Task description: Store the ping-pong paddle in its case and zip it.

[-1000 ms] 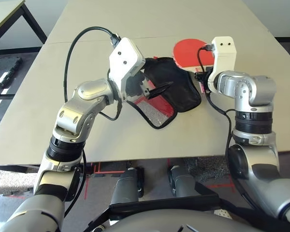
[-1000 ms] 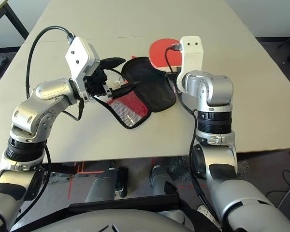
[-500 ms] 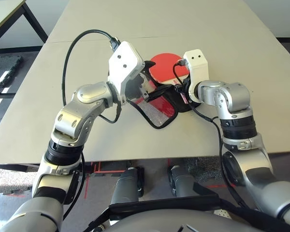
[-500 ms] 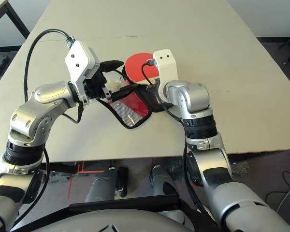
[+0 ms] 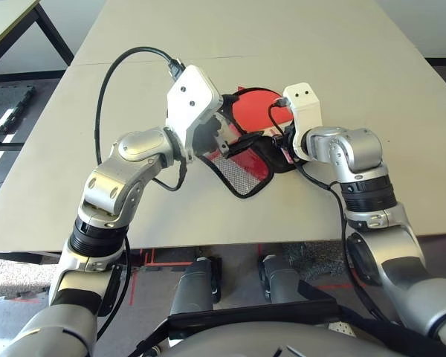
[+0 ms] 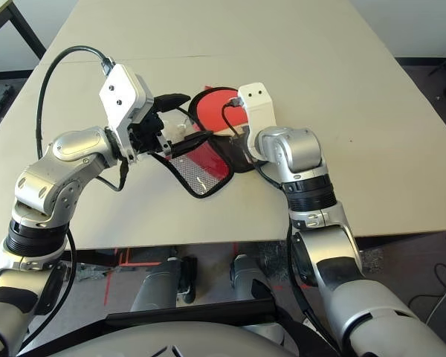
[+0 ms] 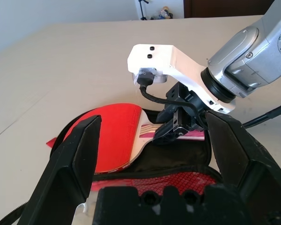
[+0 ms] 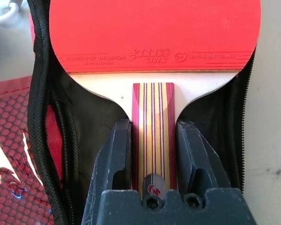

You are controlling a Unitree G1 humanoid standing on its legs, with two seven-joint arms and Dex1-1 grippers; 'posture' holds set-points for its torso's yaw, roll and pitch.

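Note:
The ping-pong paddle (image 8: 154, 33) lies red face up on the black lining of the open case (image 8: 210, 117), its blade (image 5: 253, 111) toward the far end. My right gripper (image 8: 153, 124) is shut on the striped wooden handle, one finger on each side. The case's red mesh flap (image 6: 199, 167) is folded out toward me on the table. My left gripper (image 7: 153, 118) hovers over that flap with its fingers (image 6: 175, 98) spread wide and nothing between them; the flap's black edge runs close under the lower finger. Whether they touch I cannot tell.
The tan table (image 5: 208, 37) stretches bare behind and to both sides of the case, with a seam across it. Its front edge (image 5: 208, 242) is near my body. A second table's corner (image 5: 7, 15) stands at the far left, across a gap of floor.
My right arm has swung left from behind the case's right side, bringing the paddle over the open case and setting it down onto the lining. The left gripper has barely moved.

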